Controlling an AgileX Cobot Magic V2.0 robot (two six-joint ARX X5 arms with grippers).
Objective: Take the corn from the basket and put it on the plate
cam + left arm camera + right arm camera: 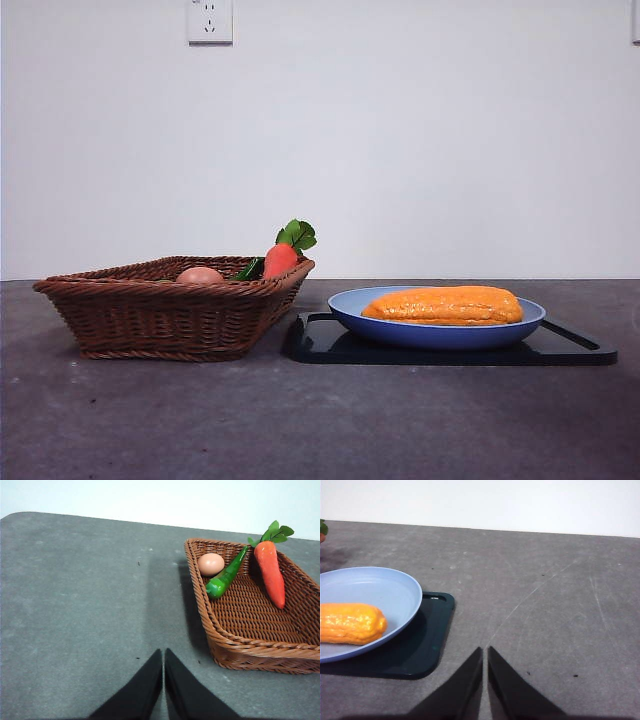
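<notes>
The orange-yellow corn (445, 305) lies lengthwise on the light-blue plate (400, 330); its rounded end (355, 623) also shows in the right wrist view, resting on the plate (380, 587). The brown wicker basket (150, 315) stands to the left of the plate. My left gripper (163, 652) is shut, empty, above bare table beside the basket (250, 647). Off to the side of the plate, my right gripper (485, 650) is also shut with nothing in it. Neither arm shows in the front view.
In the basket lie a red-orange carrot (270, 570) with green leaves, a green pepper (225, 577) and a pinkish egg-like item (210, 564). A flat black tray (570, 348) lies under the plate. A wall socket (210, 20) is on the wall behind.
</notes>
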